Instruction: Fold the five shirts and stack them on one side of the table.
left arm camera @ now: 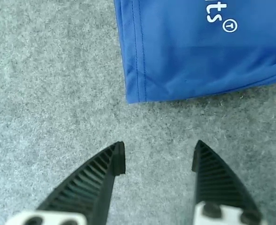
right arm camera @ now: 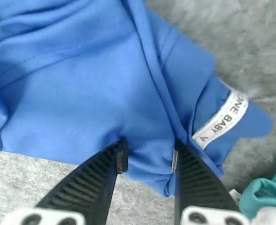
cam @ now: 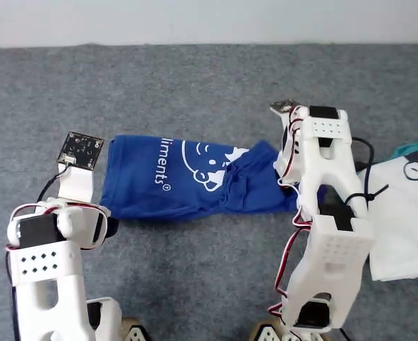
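Grey, carpet-like covering (cam: 195, 78) is spread over the whole table, and a blue shirt (cam: 173, 181) is laid across its middle, partly folded into a long band. The band's long axis runs from one arm to the other. The hem end is turned toward the left arm and the bunched collar end lies under the right arm. The left gripper (left arm camera: 159, 157) is held partly open over bare covering with nothing between its fingers. The shirt's hem corner (left arm camera: 135, 96) lies just ahead of the fingertips, apart from them and a little toward one finger's side. The right gripper (right arm camera: 148, 159) is set at the near edge of the collar end, not far from the sewn neck label (right arm camera: 222, 117). Its fingers are parted only partway, with a fold of blue cloth lying between the tips. No firm pinch can be made out, so the cloth is judged to be straddled rather than gripped. A white shirt (cam: 408, 220) lying on a teal shirt (right arm camera: 264, 192) is seen at the right arm's outer side, near the blue shirt's collar end. The right arm is therefore judged the nearer one for the next grasp. Closure on that edge would be needed first. The fold would then have to be carried along the band's axis toward the hem, while the left gripper would need a short advance before the corner could be caught.
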You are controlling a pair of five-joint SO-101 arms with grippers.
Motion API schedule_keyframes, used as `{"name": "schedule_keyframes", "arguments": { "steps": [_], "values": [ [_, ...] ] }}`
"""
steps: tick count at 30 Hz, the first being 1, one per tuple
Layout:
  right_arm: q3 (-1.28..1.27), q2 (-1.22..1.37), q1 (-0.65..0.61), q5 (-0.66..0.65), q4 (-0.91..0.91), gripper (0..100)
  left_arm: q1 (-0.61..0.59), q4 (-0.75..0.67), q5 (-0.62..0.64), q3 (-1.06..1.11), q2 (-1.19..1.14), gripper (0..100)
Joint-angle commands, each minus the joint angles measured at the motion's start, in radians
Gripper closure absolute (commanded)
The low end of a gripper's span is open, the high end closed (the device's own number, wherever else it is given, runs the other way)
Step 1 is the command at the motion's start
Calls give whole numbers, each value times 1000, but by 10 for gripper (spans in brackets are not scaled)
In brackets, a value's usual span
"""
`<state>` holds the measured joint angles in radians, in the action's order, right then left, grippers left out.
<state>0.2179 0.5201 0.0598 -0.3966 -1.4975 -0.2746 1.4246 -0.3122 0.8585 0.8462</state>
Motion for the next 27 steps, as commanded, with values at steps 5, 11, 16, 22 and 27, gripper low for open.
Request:
{"name": "schedule_keyframes", "arguments": {
  "steps": [5, 11, 16, 22, 27],
  "values": [
    [32, 31, 4, -9, 21, 853, 0, -11, -3, -2, 18, 765],
    [31, 65, 5, -8, 7, 977, 0, -11, -5, -2, 18, 765],
    [31, 16, 8, -8, -39, 987, 0, -9, -5, -2, 18, 765],
    [28, -19, 50, -17, -124, 987, 0, -8, -5, -2, 18, 765],
    [8, -30, 81, -66, -183, 987, 0, -8, -5, -2, 18, 765]
  ]
}}
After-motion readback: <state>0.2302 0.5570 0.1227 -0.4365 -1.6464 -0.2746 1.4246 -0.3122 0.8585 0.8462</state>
